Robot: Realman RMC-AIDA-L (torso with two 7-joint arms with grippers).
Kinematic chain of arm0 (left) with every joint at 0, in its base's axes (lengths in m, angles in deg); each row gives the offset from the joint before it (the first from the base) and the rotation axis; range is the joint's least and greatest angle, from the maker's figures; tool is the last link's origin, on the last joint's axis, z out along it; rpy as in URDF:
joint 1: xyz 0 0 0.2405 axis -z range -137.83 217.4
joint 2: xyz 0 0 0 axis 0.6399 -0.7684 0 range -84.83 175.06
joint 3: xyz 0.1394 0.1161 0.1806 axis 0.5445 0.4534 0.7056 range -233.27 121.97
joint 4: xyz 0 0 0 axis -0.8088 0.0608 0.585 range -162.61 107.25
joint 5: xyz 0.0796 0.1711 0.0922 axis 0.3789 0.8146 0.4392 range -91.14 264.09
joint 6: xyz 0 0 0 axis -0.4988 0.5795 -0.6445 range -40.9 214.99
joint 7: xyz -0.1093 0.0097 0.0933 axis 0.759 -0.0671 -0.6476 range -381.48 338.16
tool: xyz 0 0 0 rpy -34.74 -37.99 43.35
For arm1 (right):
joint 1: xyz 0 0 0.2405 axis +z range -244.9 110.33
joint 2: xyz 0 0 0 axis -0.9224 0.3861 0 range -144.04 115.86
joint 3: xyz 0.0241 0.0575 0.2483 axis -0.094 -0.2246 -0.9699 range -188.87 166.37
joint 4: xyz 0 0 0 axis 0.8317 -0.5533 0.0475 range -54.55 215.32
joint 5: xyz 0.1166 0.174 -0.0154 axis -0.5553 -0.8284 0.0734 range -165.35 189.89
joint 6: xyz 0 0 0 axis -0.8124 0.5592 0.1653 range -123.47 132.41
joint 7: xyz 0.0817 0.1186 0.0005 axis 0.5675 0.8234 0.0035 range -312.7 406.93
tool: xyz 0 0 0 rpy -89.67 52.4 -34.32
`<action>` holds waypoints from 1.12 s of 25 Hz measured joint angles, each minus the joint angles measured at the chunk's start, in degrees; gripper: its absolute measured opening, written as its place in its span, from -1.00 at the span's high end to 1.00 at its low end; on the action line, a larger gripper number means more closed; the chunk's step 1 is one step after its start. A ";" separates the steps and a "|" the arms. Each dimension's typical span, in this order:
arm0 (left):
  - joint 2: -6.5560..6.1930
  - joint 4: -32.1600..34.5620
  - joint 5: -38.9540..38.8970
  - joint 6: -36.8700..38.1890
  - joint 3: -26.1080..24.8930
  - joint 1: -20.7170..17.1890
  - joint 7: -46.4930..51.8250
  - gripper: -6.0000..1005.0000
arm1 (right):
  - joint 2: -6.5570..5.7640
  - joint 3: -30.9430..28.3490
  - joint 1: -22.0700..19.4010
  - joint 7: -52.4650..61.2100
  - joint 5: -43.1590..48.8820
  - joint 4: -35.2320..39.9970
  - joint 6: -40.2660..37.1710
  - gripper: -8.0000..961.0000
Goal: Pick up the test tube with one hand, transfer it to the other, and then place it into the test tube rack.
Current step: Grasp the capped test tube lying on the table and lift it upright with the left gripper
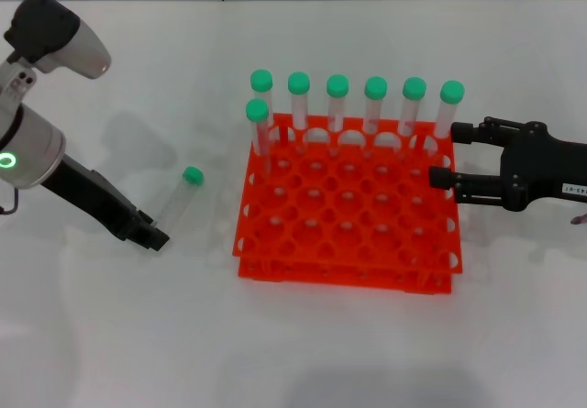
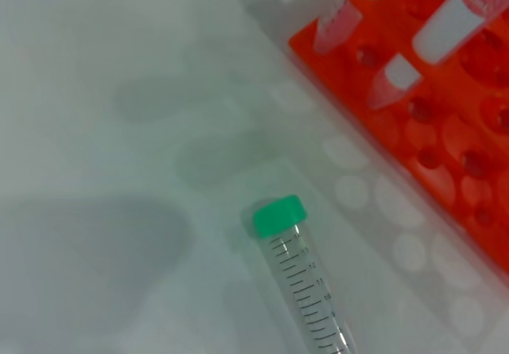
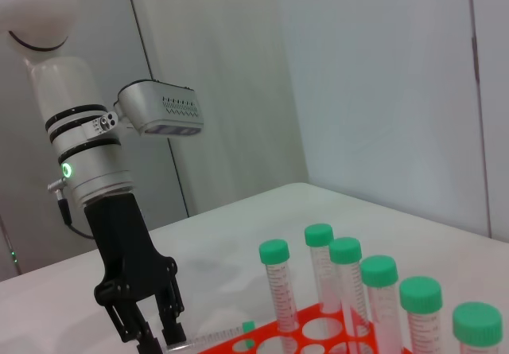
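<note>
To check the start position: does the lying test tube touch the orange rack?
Apart. The head view shows a strip of table between the lying test tube and the test tube rack.

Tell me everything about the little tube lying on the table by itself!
The test tube is a slim, see-through plastic tube with a round green cap and black measuring marks printed along its side. It looks empty. It lies flat on the white table, cap pointing away from the robot, a little to the left of the orange-red test tube rack and not touching it. The left gripper is right at its lower end, fingers half open and closing.
</note>
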 joint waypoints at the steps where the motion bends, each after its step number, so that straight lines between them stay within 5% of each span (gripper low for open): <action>1: 0.00 -0.27 0.00 -0.18 0.00 0.00 0.09 0.23 | 0.00 0.00 0.00 0.00 0.00 0.01 0.00 -0.65; 28: -0.23 -1.53 -0.02 -1.99 -0.03 -0.04 0.41 0.60 | 0.00 0.00 0.07 -0.08 -0.35 0.05 0.42 -0.65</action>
